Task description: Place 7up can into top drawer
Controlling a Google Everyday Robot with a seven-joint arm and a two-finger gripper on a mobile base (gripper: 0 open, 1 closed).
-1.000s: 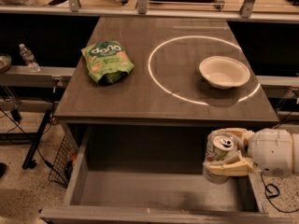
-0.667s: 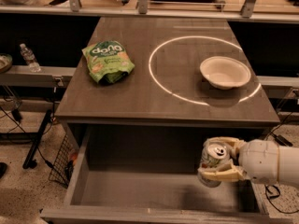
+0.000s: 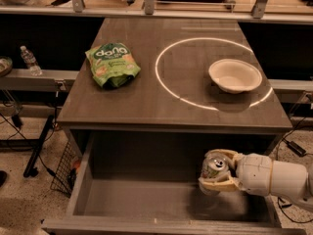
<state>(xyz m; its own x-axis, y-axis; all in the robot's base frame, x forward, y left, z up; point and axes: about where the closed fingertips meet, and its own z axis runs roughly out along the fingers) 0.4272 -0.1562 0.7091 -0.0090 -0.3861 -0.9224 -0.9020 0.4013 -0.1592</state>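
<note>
Camera view, bottom of the frame: the top drawer stands pulled open beneath the table's front edge; at lower right the gripper reaches in from the right edge, its two pale fingers pinching the 7up can between them; the can is tilted, its shiny top facing up toward the camera, above the drawer's right part, and whether it touches the floor cannot be told; farther up, the table carries a green snack bag left of centre and a white bowl at right, within a white ring; a water bottle stands at upper left.
</note>
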